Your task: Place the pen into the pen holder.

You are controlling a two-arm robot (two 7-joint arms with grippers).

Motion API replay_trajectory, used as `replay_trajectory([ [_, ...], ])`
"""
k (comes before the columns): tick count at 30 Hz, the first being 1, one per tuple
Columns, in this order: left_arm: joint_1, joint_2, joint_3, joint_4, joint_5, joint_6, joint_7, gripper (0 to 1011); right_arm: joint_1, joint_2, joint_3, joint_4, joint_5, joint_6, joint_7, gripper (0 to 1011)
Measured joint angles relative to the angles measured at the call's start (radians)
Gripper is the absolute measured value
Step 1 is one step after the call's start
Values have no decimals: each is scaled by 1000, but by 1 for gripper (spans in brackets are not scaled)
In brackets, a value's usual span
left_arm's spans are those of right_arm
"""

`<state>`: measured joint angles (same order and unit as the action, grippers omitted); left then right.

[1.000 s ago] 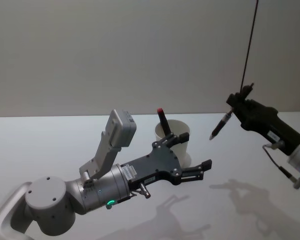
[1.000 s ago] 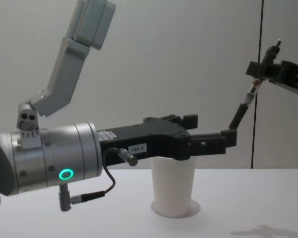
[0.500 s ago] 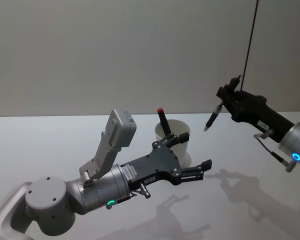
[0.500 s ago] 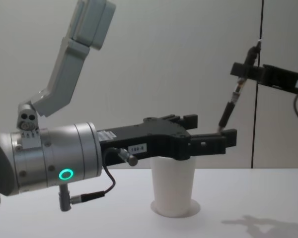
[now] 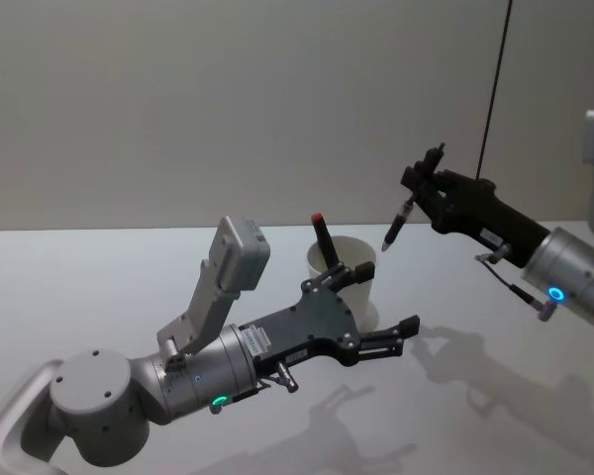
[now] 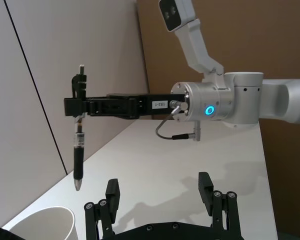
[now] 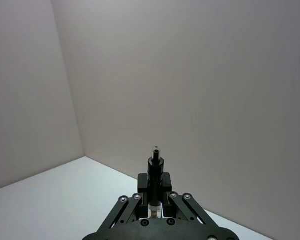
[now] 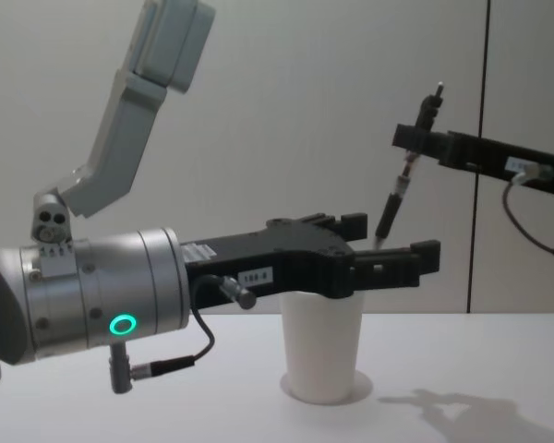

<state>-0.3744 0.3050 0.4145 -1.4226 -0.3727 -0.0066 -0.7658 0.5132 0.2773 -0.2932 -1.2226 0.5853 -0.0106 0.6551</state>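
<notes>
The pen holder (image 5: 348, 259) is a white paper cup (image 8: 321, 346) standing on the table; its rim (image 6: 45, 220) also shows in the left wrist view. A dark pen (image 5: 400, 220) hangs tip down, slightly tilted, above and to the right of the cup (image 8: 393, 201). My right gripper (image 5: 422, 184) is shut on the pen's upper end (image 7: 155, 167). The left wrist view shows the pen (image 6: 78, 157) hanging from that gripper (image 6: 76, 106). My left gripper (image 5: 381, 300) is open in front of the cup at rim height (image 8: 392, 240), holding nothing.
A black marker with a red cap (image 5: 324, 240) stands in the cup. The white table (image 5: 495, 416) is bare to the right of the cup. A grey wall with a dark vertical seam (image 5: 493, 89) stands behind.
My right gripper has carried the pen leftward toward the cup and slightly higher. The left arm has not moved.
</notes>
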Motion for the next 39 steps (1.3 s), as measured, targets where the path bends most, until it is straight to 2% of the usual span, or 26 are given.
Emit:
replay_trajectory([
  [8, 0, 0, 0, 0, 0, 0, 0, 1000, 58, -31, -14, 99, -18, -35, 41, 141],
  [28, 0, 0, 0, 0, 0, 0, 0, 1002, 171, -79, -29, 289, -44, -46, 123, 141],
  [39, 0, 0, 0, 0, 0, 0, 0, 1000, 215, -100, -40, 367, -51, -61, 164, 141],
])
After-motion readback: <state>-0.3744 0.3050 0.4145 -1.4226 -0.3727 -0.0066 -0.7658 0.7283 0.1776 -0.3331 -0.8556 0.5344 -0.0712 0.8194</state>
